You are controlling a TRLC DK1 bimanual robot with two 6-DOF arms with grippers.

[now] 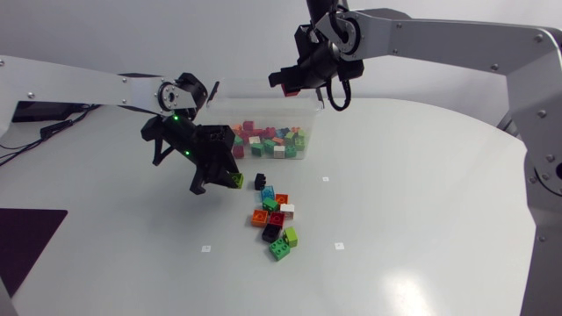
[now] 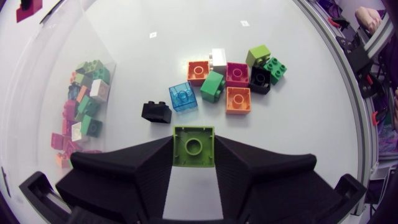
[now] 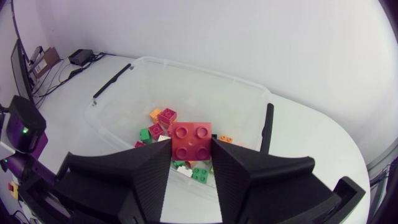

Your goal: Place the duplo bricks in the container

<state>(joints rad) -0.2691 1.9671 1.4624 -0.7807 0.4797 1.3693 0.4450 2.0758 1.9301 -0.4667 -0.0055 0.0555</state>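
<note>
My left gripper (image 2: 193,142) is clamped on a lime brick (image 2: 193,150), held just in front of the container (image 1: 309,123), with the loose pile (image 1: 274,219) lying farther out from it. The left wrist view shows that pile brick by brick: orange, blue, black, green. My right gripper (image 3: 191,150) pinches a red brick (image 3: 191,139) above the container. Its own wrist view looks down on the bricks inside (image 3: 163,118).
</note>
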